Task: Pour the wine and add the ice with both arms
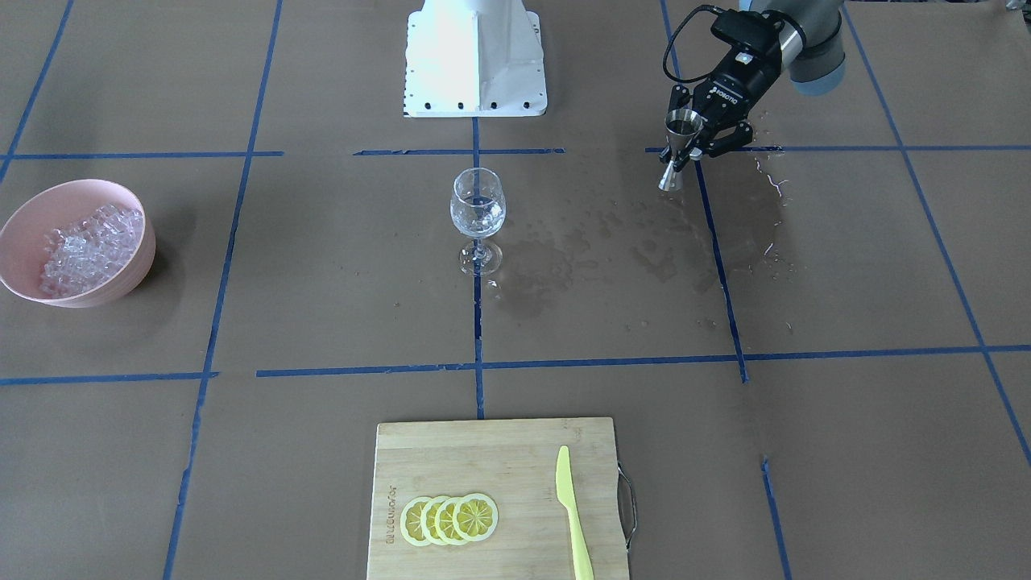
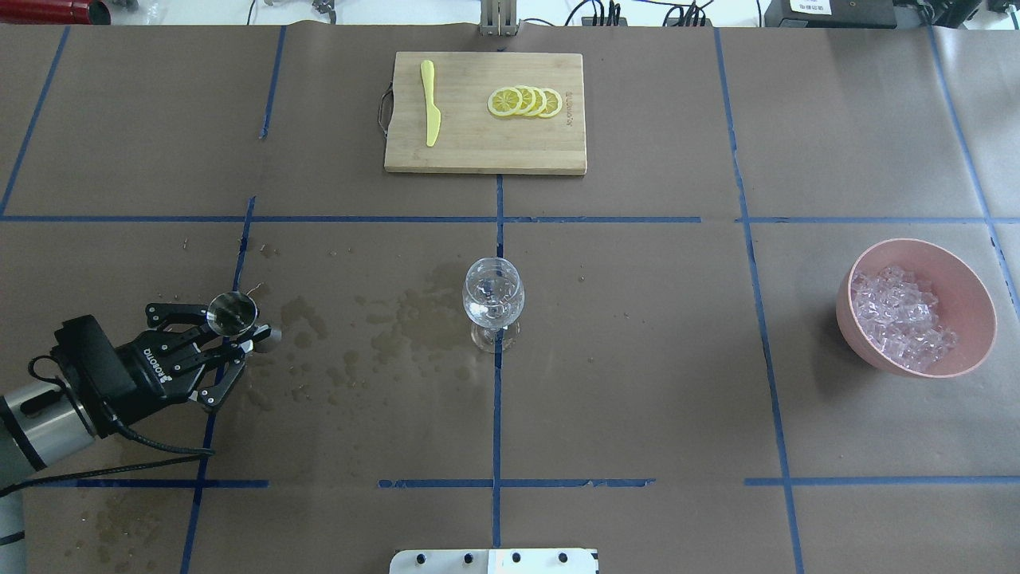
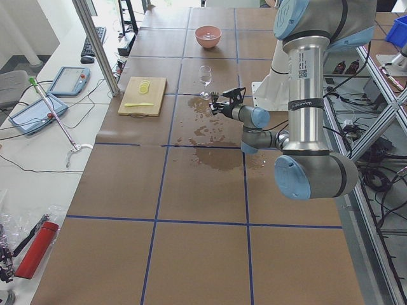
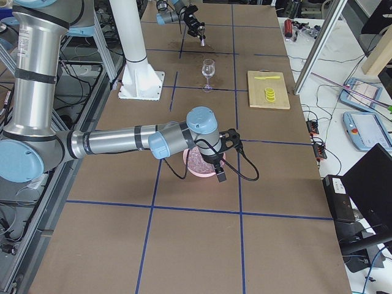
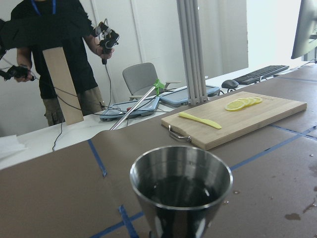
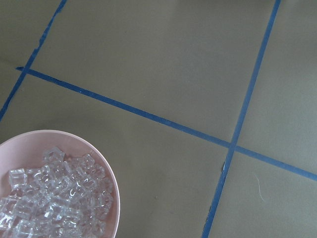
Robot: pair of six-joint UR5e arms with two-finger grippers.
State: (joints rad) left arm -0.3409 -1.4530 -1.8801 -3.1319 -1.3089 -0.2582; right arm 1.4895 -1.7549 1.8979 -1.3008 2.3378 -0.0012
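My left gripper (image 2: 243, 336) is shut on the waist of a steel jigger (image 2: 232, 312) and holds it upright above the wet paper, well to the left of the stemmed glass (image 2: 493, 303). In the left wrist view the jigger (image 5: 181, 186) seems to hold a little clear wine. The same gripper (image 1: 683, 151) and glass (image 1: 478, 211) show in the front view. The ice (image 2: 900, 317) fills a pink bowl (image 2: 982, 319) at the right. My right gripper (image 4: 219, 170) hangs over that bowl and shows only in the exterior right view, and it is open. The right wrist view shows the ice (image 6: 54, 203).
A wooden cutting board (image 2: 462, 151) with lemon slices (image 2: 526, 101) and a yellow knife (image 2: 430, 112) lies at the far middle. Dark wet stains (image 2: 398, 319) spread between the jigger and the glass. The white robot base (image 1: 475, 72) stands on the near side of the glass. An operator (image 5: 64, 59) stands beyond the table.
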